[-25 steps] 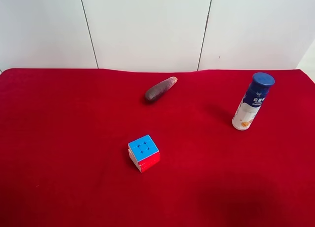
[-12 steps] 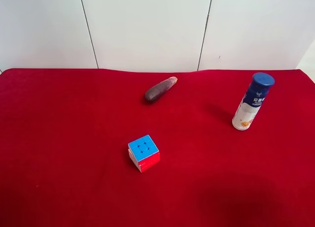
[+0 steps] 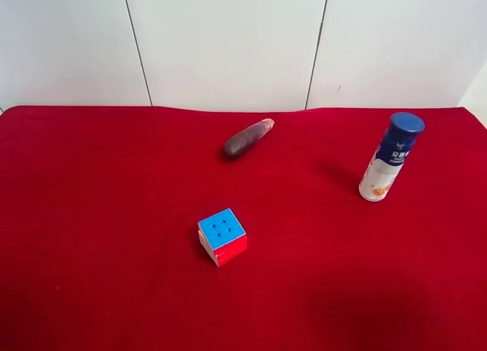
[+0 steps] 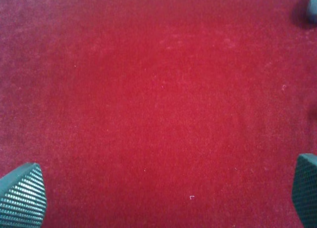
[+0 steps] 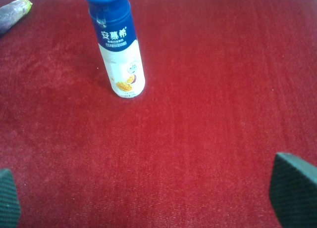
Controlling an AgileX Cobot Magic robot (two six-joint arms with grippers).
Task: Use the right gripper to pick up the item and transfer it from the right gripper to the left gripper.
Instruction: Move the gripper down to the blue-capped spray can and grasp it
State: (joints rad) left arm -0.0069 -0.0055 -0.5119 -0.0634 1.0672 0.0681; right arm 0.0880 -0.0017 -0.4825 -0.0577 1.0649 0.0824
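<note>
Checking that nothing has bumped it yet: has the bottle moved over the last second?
No. The bottle stands upright on the same spot in the exterior high view, placed as before relative to the wall seam and the cube.

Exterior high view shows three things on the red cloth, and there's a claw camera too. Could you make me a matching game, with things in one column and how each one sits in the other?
Things:
1. bottle
2. cube
3. brown-purple oblong object
4. right gripper

States:
A. lying on its side
B. open, nothing between its fingers
C. standing upright, dark blue cap on top
D. blue face up

Pairs: 1-C, 2-D, 3-A, 4-B
</note>
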